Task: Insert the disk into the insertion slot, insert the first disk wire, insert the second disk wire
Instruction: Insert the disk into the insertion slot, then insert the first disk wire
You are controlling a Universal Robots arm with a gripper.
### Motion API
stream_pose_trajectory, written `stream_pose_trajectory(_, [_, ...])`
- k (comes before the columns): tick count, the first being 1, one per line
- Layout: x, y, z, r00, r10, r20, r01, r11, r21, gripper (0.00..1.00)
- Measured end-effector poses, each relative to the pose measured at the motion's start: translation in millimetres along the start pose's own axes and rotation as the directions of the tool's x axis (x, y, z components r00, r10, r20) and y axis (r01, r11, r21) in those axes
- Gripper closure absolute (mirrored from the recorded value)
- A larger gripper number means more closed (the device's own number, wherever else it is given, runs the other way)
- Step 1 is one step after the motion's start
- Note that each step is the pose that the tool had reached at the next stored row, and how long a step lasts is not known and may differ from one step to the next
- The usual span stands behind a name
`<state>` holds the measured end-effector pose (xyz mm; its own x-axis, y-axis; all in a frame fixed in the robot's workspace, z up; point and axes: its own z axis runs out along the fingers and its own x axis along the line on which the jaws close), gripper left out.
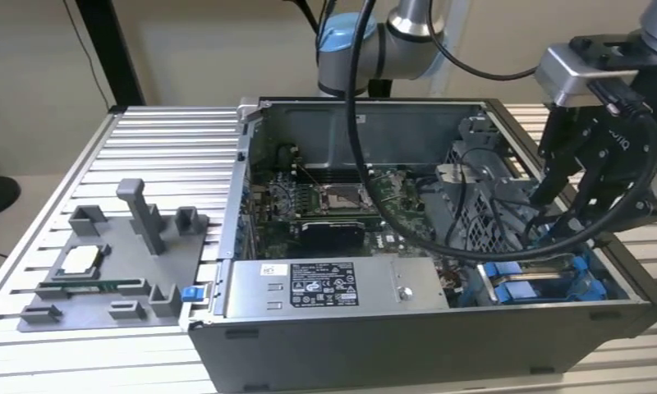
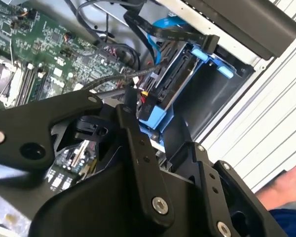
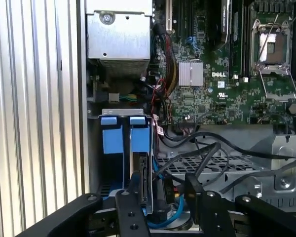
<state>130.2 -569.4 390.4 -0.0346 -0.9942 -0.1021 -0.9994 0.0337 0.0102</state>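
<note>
The disk stands on edge in the insertion slot of the drive bay, its blue frame at the bay's mouth. In the second wrist view the disk and its blue frame lie just past the fingertips. My gripper is open and straddles the disk's inner end. A blue wire and a black plug lie between the fingers; red and yellow wires reach the disk's end. In the exterior view the gripper hangs over the blue frames.
The open computer case holds the motherboard, a grey labelled power-supply box and black cables looping over the drive cage. A grey fixture plate lies at the exterior view's left. A person's hand rests outside the case.
</note>
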Motion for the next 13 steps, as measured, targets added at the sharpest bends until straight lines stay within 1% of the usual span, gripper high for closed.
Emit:
stream_pose_trajectory(3, [-0.1, -2.5, 0.3, 1.0000, 0.001, 0.0017, -0.001, 1.0000, -0.0031, 0.00])
stream_pose_trajectory(4, [-0.1, -3.1, 0.6, 1.0000, 0.002, 0.0024, -0.002, 1.0000, -0.0043, 1.00])
stream_pose_trajectory(9, [-0.1, -5.0, 0.9, 1.0000, 0.006, 0.0034, -0.006, 0.9998, -0.0175, 1.00])
stream_pose_trajectory(13, [-0.1, -6.0, 1.2, 0.9999, 0.013, 0.0038, -0.013, 0.9997, -0.0210, 1.00])
